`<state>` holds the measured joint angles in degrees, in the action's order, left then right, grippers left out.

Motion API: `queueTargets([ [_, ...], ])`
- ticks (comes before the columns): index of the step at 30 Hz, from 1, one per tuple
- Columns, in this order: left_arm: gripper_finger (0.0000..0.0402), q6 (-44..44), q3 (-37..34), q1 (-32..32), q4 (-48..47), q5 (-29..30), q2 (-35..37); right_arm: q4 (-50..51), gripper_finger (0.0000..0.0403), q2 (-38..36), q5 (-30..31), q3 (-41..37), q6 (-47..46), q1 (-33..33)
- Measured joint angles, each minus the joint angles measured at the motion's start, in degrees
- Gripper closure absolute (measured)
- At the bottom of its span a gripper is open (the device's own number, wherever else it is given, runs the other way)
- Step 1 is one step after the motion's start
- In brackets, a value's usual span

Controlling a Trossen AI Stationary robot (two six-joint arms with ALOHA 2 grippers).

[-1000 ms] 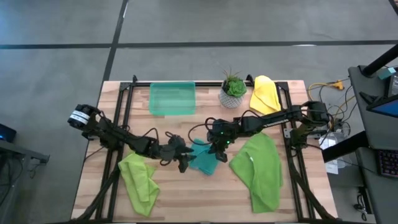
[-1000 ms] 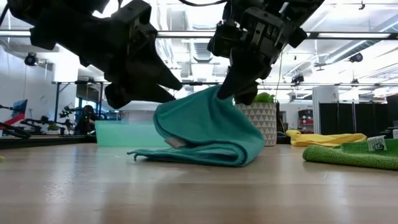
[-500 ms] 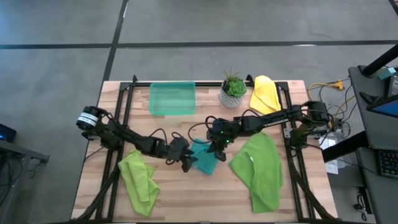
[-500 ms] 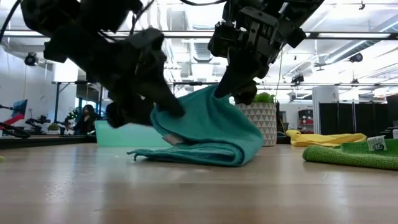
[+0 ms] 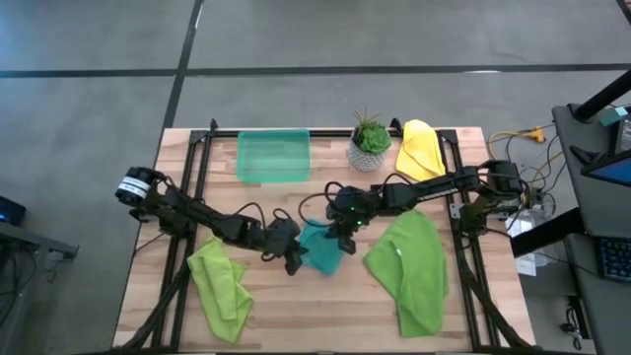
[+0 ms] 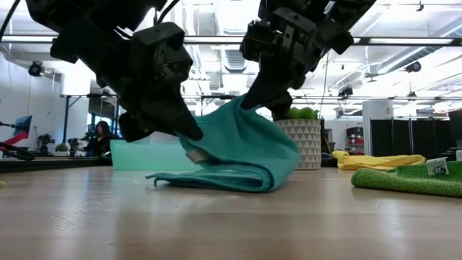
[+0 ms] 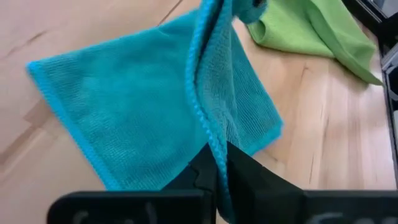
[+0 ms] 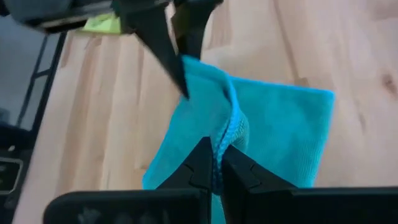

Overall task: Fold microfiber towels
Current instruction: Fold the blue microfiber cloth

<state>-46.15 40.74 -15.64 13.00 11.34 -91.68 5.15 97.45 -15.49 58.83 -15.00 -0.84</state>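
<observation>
Mid-bench, my left claw [image 6: 189, 133] was pinched shut on the teal towel's [image 5: 320, 247] left edge, and my right claw [image 6: 254, 101] clamped its top fold, holding it lifted between them so it'd fold over cleanly.

Both pincer tips show on the teal towel's edge; arms leave the low view's top.

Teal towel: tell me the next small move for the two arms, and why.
Probably open the right gripper to let go, while the left keeps hold of its edge. The left gripper and right gripper are each shut on the raised edge of the teal towel, jaws clamped, while its lower layer lies flat on the table, so the fold looks half made.
</observation>
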Motion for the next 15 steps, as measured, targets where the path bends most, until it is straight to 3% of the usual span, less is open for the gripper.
queueTargets([
  [6,0.0401,-0.02,-0.03,-0.22,-0.59,-0.38,0.01,0.6,0.0378,0.02,1.16,0.0,0.22,0.78],
  [15,0.0401,-0.09,-0.03,-0.78,-0.67,-0.43,0.0,0.26,0.0288,0.04,1.15,0.0,-1.46,3.51],
])
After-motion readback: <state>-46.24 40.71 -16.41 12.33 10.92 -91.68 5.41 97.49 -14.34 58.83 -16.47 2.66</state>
